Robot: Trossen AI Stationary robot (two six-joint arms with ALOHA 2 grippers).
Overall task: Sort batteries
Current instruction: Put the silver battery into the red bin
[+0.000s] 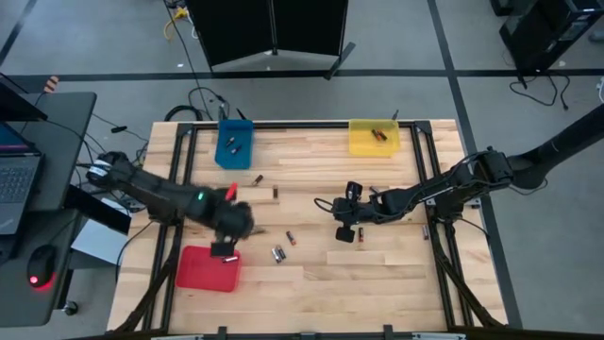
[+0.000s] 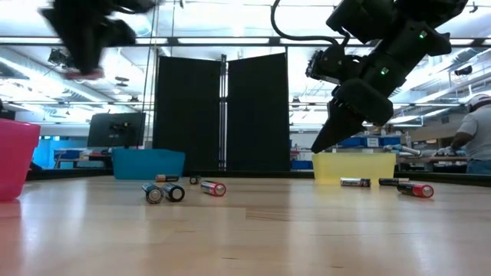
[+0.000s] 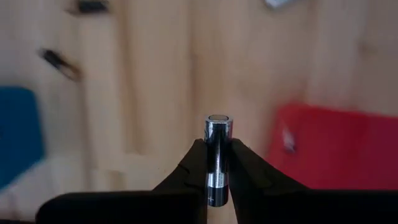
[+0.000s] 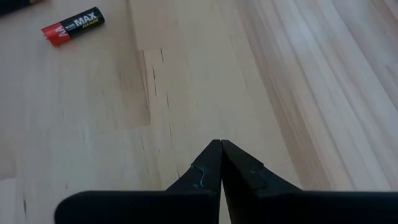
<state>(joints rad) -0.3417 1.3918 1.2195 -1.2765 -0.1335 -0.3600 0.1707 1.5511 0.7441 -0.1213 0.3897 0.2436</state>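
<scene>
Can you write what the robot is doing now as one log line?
left gripper: shut on silvery battery, near red tray | right gripper: shut, empty, above table

You've a silvery battery (image 3: 218, 149) pinched upright between dark fingertips. A red-and-black AA cell (image 4: 73, 27) lies flat on the wood. Two more cells (image 1: 278, 253) lie side by side mid-table.

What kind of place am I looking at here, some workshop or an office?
Most likely a robotics lab or open workshop hall. A wooden table sits on a bare concrete floor with cables trailing across it, a black folding screen stands behind, and a laptop desk stands beside it. A person works at benches in the background.
</scene>
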